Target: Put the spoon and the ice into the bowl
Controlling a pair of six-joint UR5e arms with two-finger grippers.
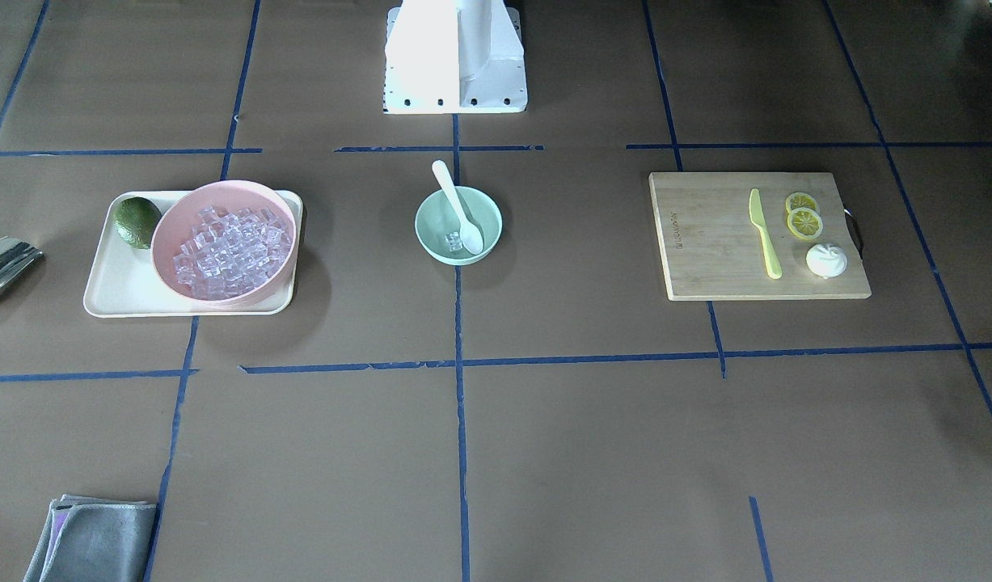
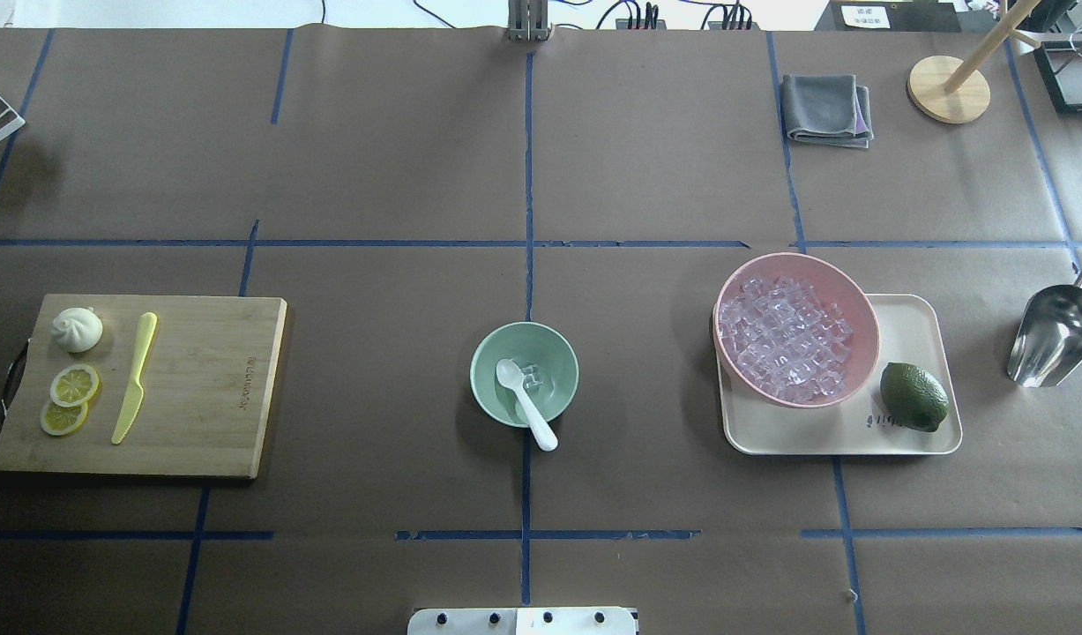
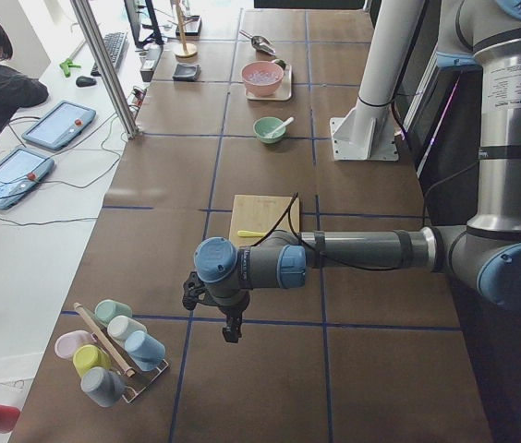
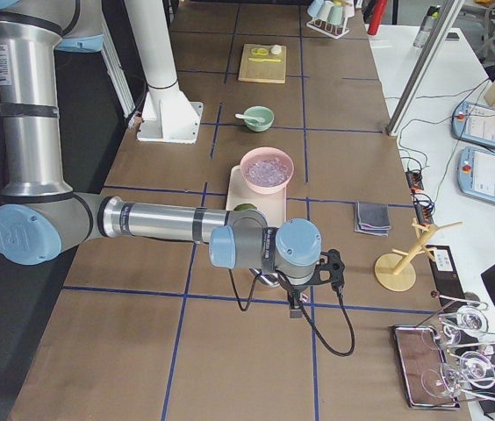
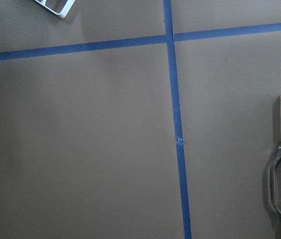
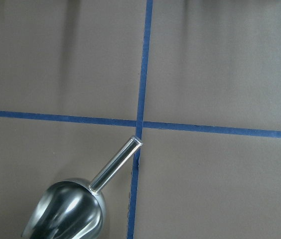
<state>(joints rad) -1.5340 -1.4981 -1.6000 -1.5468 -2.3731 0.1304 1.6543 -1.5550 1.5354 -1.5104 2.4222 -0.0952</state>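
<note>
bowl (image 2: 565, 353): small, round, mint-green, upright, mid-worktop | spoon (image 2: 525, 401): white plastic, scoop down inside bowl, handle leaning over rim toward the robot-side edge | ice (image 2: 532, 377): clear cube in bowl beside scoop; many more heaped in pink bowl (image 2: 854, 300) toward right edge

- The left tool (image 3: 231, 336) and right tool (image 4: 295, 313) were both wide open.
- The metal scoop (image 1: 6, 260) was cropped at the worktop (image 1: 544, 444) edge.

We see the white plastic spoon (image 2: 527, 406) and a clear ice cube (image 2: 532, 377) in the mint-green round bowl (image 2: 551, 348), mid-table; pink bowl (image 2: 858, 309) on cream tray (image 2: 913, 328) sits right, bamboo board (image 2: 205, 388) left.
</note>
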